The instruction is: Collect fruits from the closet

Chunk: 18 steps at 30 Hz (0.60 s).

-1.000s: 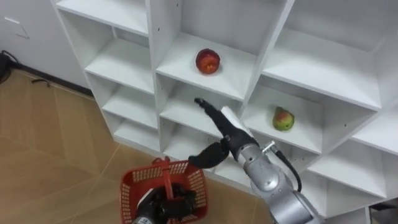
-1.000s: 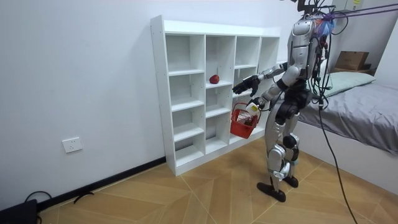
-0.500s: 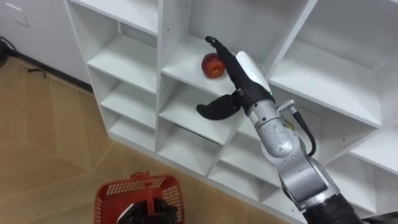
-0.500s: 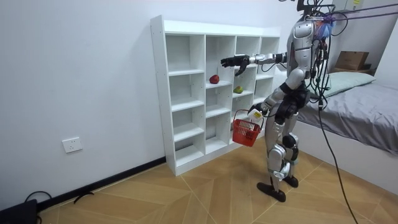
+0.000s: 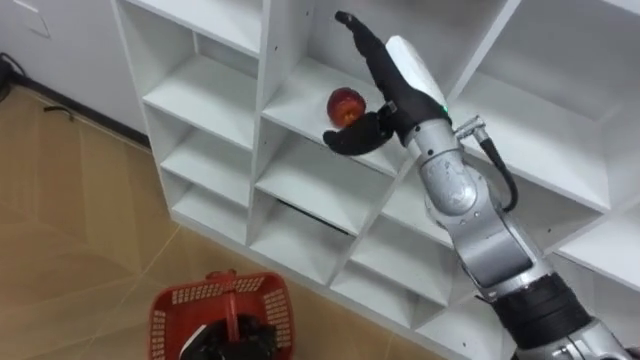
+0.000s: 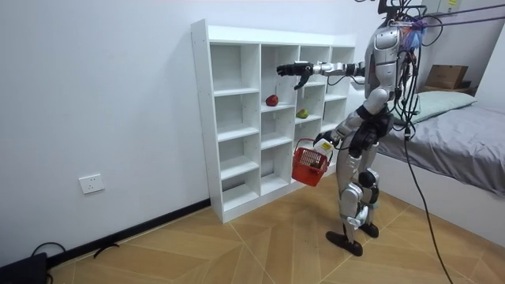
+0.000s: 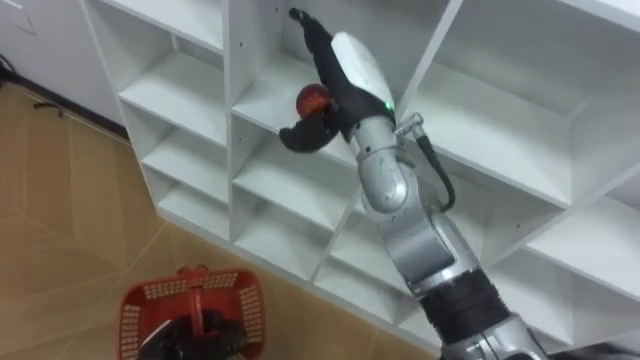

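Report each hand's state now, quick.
Left hand: shut on the red plastic basket's handle.
Right hand: open, fingers straight, beside the round red fruit on the white shelf unit.

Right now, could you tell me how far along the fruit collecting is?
No fruit shows in the red plastic basket held by the left hand. The open right hand reaches beside the round red fruit on its shelf, ungripped. The greenish fruit waits.
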Available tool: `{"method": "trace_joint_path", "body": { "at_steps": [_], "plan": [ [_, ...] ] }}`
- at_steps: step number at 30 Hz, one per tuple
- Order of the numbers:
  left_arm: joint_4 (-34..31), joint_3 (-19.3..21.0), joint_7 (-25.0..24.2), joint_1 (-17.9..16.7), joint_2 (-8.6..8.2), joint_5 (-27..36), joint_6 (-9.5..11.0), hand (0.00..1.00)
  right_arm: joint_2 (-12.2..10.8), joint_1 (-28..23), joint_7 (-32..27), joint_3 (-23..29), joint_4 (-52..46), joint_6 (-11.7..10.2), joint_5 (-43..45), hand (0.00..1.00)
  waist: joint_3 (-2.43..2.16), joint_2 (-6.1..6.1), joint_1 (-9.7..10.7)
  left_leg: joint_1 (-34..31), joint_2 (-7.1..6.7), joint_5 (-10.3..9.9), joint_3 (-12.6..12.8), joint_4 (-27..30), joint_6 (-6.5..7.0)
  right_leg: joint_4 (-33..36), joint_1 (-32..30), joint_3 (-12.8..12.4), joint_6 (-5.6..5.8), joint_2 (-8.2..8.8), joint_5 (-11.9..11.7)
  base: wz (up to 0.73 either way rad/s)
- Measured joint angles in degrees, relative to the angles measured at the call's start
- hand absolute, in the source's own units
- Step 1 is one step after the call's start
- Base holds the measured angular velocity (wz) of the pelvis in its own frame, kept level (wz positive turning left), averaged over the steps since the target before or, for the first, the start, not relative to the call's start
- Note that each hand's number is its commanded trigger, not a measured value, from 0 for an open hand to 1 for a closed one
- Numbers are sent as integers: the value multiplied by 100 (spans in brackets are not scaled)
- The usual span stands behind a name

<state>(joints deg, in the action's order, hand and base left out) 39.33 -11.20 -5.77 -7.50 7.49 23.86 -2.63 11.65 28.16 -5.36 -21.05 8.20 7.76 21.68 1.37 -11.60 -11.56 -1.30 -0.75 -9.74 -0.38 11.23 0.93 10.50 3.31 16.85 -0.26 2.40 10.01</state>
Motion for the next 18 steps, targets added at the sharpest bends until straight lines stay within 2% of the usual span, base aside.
{"method": "trace_joint_path", "body": {
  "at_steps": [1, 3, 6, 7, 9, 11, 12, 15, 16, 17, 18],
  "plan": [
    [0, 0, -5, 1, 15, -71, 0, 100, 9, 11, 0, 0, 3, 0, 18, 0, -11, -18, -24, 13, -2, 0, -4, 19, 1, 0, 3, 13, 0, 4, 0, 5],
    [-1, 65, -66, -10, 25, -108, -29, 100, 11, 10, -1, -2, 74, 5, 90, 0, -4, -37, -52, 5, -11, 0, -61, 19, 1, 0, 41, 64, 0, 8, 0, 11],
    [-2, 184, -139, -18, 39, -151, -112, 100, 46, 10, -1, -1, 174, 117, 169, 0, -8, -73, -134, -20, -17, 0, -154, 15, 0, 0, 45, 91, 1, 3, 1, 14],
    [-42, 254, -146, -63, 39, -320, -124, 100, 52, 23, -1, 5, 288, 105, 352, 0, -20, -100, -160, -11, -17, 0, -152, 15, 0, 0, 58, 98, 1, 2, 1, 7],
    [-163, 331, -153, -194, 56, -435, -134, 100, 73, 168, -7, 9, 695, 112, 382, 0, -14, -120, -188, 2, -16, 3, -162, 37, -4, 1, 75, 68, 1, -1, 1, 5],
    [-218, 352, -177, -230, 89, -429, -104, 100, 226, 308, -35, 13, 1161, 128, 376, 0, 43, -194, -292, -12, -26, 13, -230, 55, -11, -1, 74, 83, 1, 0, 1, 8],
    [-219, 380, -190, -236, 89, -429, -103, 100, 238, 333, -37, 17, 1277, 152, 375, 0, 46, -219, -301, -18, -28, 15, -257, 55, -12, -1, 75, 97, 1, 0, 1, 16],
    [-220, 458, -229, -233, 136, -435, -123, 100, 274, 427, -107, 47, 1684, 244, 371, 0, 51, -331, -296, -128, -52, 16, -391, 52, -17, -13, 53, 213, 3, 1, 2, 22],
    [-286, 482, -230, -234, 159, -435, -156, 100, 306, 478, -189, 56, 1903, 241, 355, 0, 41, -395, -307, -190, -63, 19, -434, 63, -21, -51, 36, 239, 3, 1, 2, 21],
    [-407, 490, -236, -258, 191, -434, -188, 100, 355, 508, -250, 56, 2101, 254, 335, 0, 4, -464, -342, -256, -77, 19, -445, 92, -21, -88, -11, 300, 3, 4, 2, 17],
    [-430, 492, -246, -248, 196, -434, -197, 100, 398, 520, -282, 54, 2167, 261, 307, 0, 10, -483, -378, -303, -75, 19, -448, 123, -21, -78, -45, 337, 3, 5, 1, 13]
  ]
}}
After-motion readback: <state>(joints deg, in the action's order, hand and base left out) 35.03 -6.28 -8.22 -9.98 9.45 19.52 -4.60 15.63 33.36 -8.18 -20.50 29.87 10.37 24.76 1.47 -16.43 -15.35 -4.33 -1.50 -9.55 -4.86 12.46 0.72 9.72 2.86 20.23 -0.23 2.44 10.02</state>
